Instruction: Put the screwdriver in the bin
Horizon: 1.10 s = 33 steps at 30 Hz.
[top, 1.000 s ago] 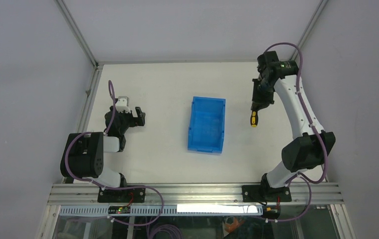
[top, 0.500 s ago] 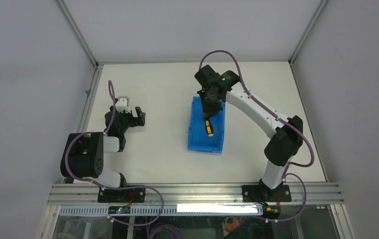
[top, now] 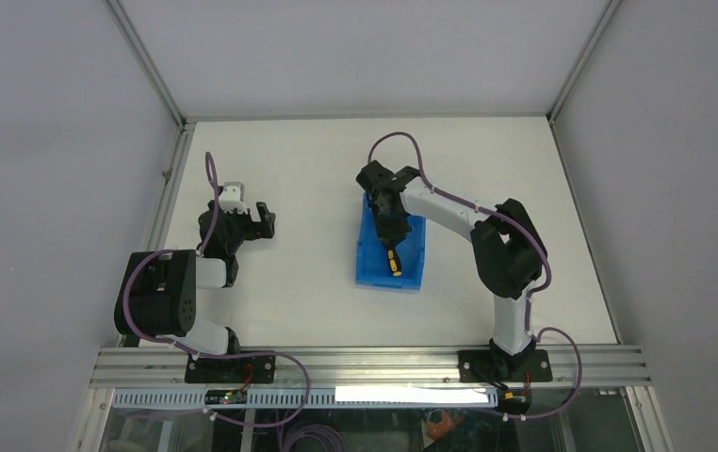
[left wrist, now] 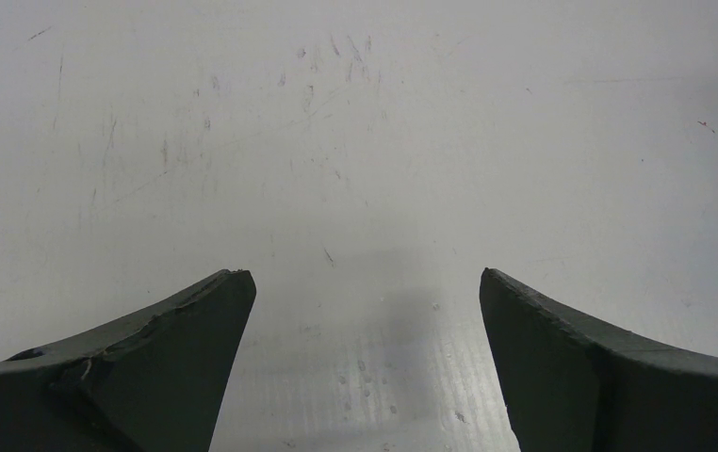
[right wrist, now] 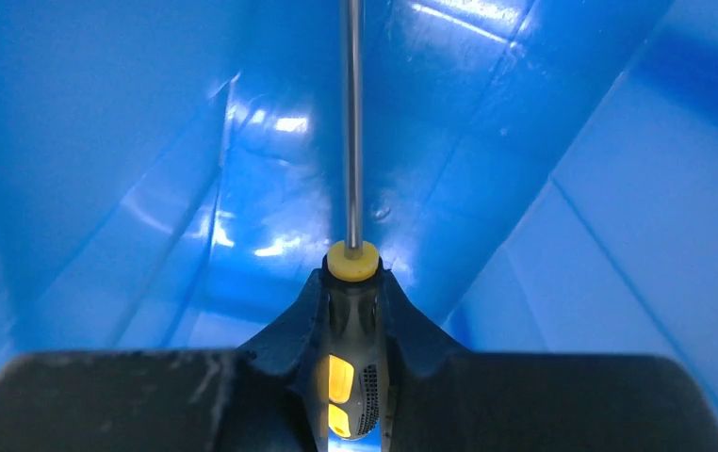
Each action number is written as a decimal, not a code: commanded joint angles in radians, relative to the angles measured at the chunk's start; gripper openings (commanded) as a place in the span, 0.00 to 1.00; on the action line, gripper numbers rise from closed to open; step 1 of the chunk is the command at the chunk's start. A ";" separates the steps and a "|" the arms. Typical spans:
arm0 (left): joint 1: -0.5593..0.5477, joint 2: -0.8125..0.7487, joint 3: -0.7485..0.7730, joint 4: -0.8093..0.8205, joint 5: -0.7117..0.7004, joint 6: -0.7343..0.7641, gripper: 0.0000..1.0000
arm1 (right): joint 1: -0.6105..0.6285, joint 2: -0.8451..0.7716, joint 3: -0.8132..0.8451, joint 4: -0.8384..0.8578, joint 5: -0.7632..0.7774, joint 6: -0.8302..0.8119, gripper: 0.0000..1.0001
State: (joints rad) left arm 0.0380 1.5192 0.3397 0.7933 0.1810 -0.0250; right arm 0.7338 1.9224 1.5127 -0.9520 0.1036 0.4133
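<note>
The bin (top: 410,271), centre frame, is blue. The screwdriver (right wrist: 352,263) has a yellow-and-black handle, a silvery shaft, and seemingly a dotted patch. The table (top: 289,169) is white.

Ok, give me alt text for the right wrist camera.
The right gripper is clamped on the black-and-yellow handle of the screwdriver, whose thin metal shaft runs straight up out of the top of the view. Inner walls of the blue bin fill the background.
</note>
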 commanded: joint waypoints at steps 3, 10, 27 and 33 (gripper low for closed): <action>-0.013 -0.012 0.019 0.060 -0.012 -0.003 0.99 | 0.003 0.012 -0.029 0.138 0.100 0.024 0.19; -0.012 -0.013 0.020 0.060 -0.012 -0.003 0.99 | 0.003 0.025 -0.049 0.165 0.113 0.035 0.40; -0.012 -0.013 0.019 0.060 -0.012 -0.003 0.99 | 0.001 -0.395 -0.011 0.071 0.136 0.014 0.54; -0.012 -0.013 0.019 0.060 -0.012 -0.003 0.99 | -0.121 -0.615 -0.142 0.084 0.229 -0.019 0.99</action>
State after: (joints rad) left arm 0.0380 1.5192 0.3397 0.7933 0.1806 -0.0250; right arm 0.7067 1.4300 1.4509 -0.8631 0.2531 0.4168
